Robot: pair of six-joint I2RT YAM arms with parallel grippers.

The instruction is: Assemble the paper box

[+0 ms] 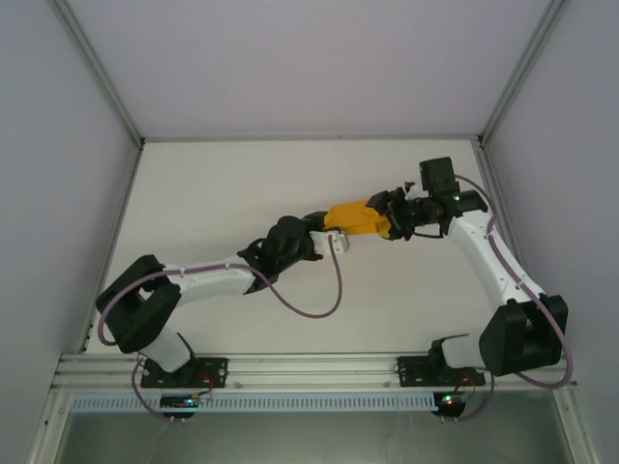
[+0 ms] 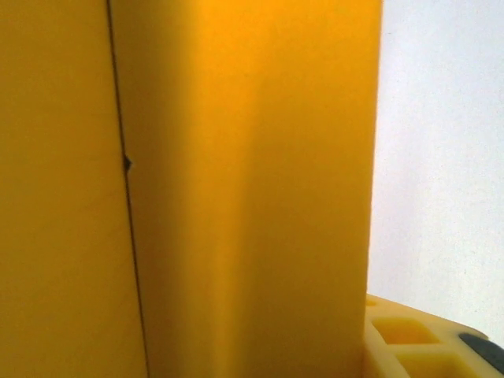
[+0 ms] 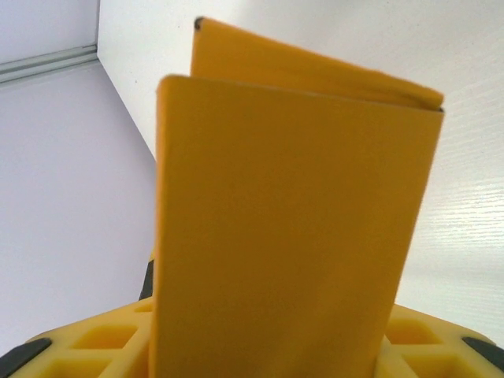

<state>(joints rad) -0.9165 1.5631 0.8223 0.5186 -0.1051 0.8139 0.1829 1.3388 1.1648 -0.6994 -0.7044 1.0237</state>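
Two arms reach over the white bench (image 1: pixel 242 184), the left arm (image 1: pixel 208 275) from lower left, the right arm (image 1: pixel 488 253) from lower right, meeting mid-frame at the paper box (image 1: pixel 356 218). The right jaws seem clamped on its right end. The left jaws sit at its left end; I cannot tell whether they grip.

The paper box (image 1: pixel 353 217) is plain orange-yellow card, folded into a rectangular box with depth rather than a flattened sleeve. It sits over the middle of the table (image 1: pixel 242 184), a little right of centre, with its long axis running left to right. At one end two card edges part slightly. A thin dark seam runs lengthwise down one face.
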